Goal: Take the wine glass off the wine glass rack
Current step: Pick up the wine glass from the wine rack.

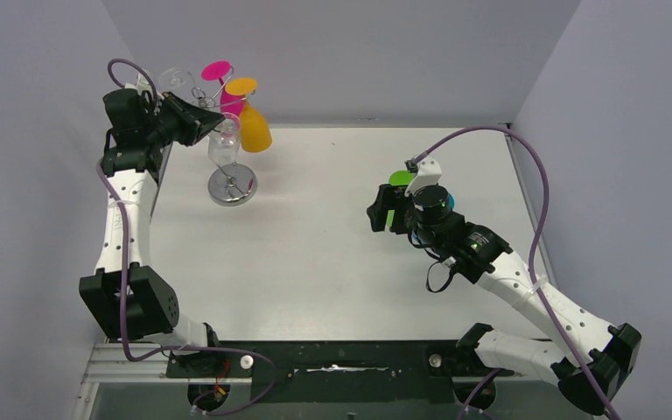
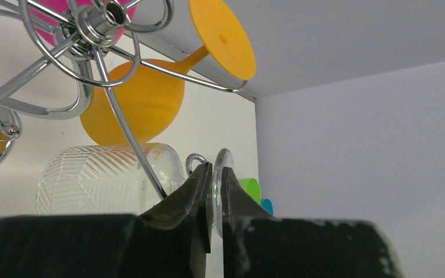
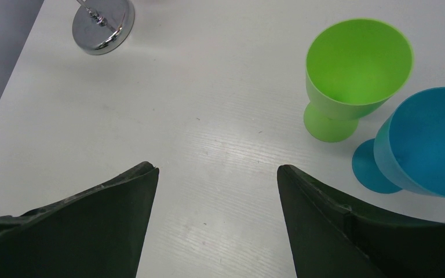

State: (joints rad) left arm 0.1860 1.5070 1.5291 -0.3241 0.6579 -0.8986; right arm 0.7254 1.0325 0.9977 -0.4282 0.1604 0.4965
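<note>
The wine glass rack (image 1: 232,186) stands at the table's back left; its silver scroll arms (image 2: 92,35) fill the upper left of the left wrist view. A clear ribbed wine glass (image 2: 101,176) hangs bowl down under one arm (image 1: 225,144). My left gripper (image 2: 216,174) is shut on the edge of its round foot (image 2: 224,162). The arm's curled tip sits just beside the left finger. An orange glass (image 2: 139,101) and a pink glass (image 1: 219,72) hang on the rack too. My right gripper (image 3: 217,171) hovers open over bare table, holding nothing.
A green glass (image 3: 356,63) and a blue glass (image 3: 429,145) stand upright on the table beside my right gripper (image 1: 385,210). The rack's shiny round base (image 3: 103,23) lies far to their left. Grey walls close in the left, back and right sides.
</note>
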